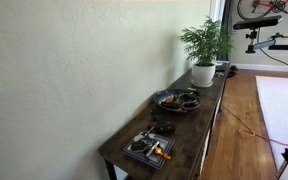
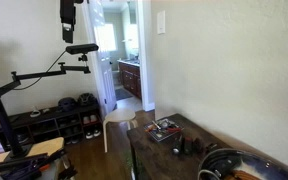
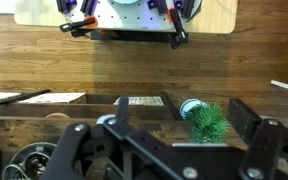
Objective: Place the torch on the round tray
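The torch [image 1: 164, 126] is a small dark stub on the long dark table, between the two trays; it also shows in an exterior view [image 2: 189, 146]. The round tray [image 1: 176, 99] lies nearer the plant with a few items in it, and its rim shows in an exterior view [image 2: 236, 160]. My gripper [image 3: 181, 115] is open and empty, high above the floor and well away from the table. I also see it at the top of an exterior view [image 2: 72, 22].
A dark rectangular tray [image 1: 149, 148] holding an orange-and-black item sits at the table's near end, also seen in an exterior view [image 2: 165, 129]. A plant in a white pot [image 1: 203, 70] stands at the far end. A wall runs along the table.
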